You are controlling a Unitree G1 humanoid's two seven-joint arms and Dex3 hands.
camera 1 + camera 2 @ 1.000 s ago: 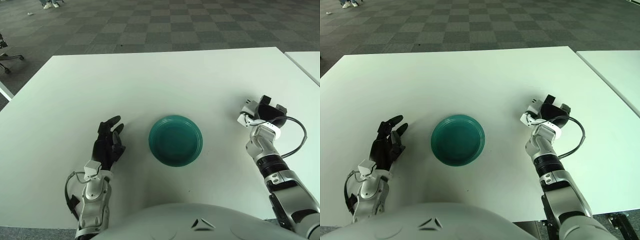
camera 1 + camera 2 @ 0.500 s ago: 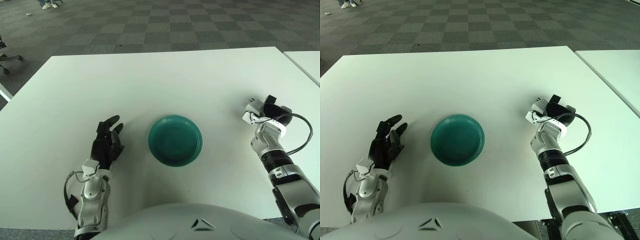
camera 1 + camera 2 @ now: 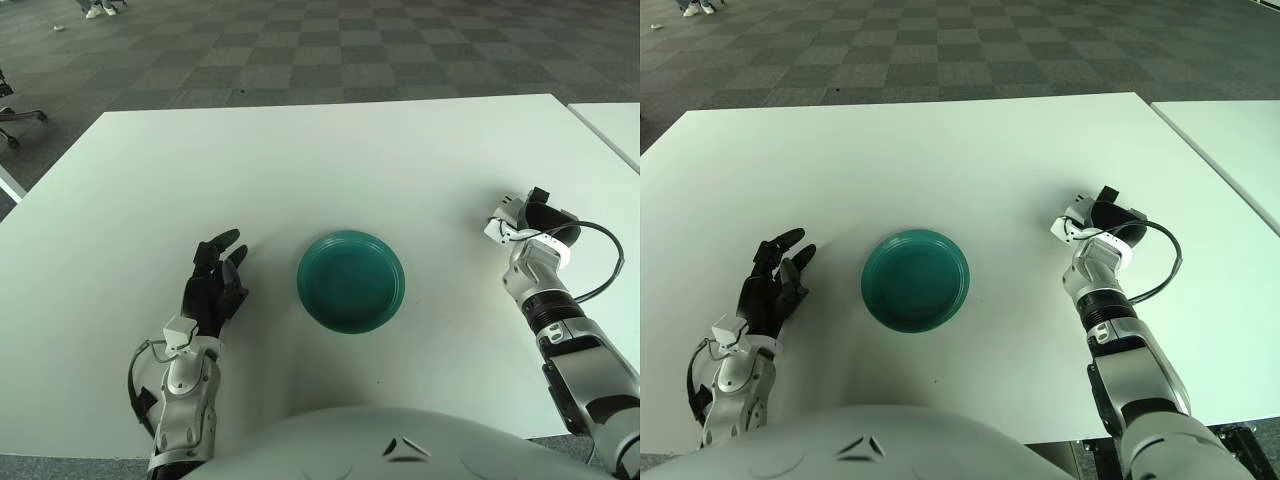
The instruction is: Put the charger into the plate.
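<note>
in the left eye view the right hand (image 3: pixel 530 212) has drifted farther right on the surface (image 3: pixel 330 160), away from the green plate (image 3: pixel 351 280); whether it grips anything i cannot tell, but the charger is visible at that hand. in the right eye view the left hand (image 3: pixel 775 285) stays beside the plate's left with fingers spread and holding nothing, so the placing looks not yet begun.

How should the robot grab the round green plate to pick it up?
Probably by its raised rim. The round teal plate lies flat on the white table, so only the edge offers something to pinch. Come from its left side, where the open left robot hand shows closest.
</note>
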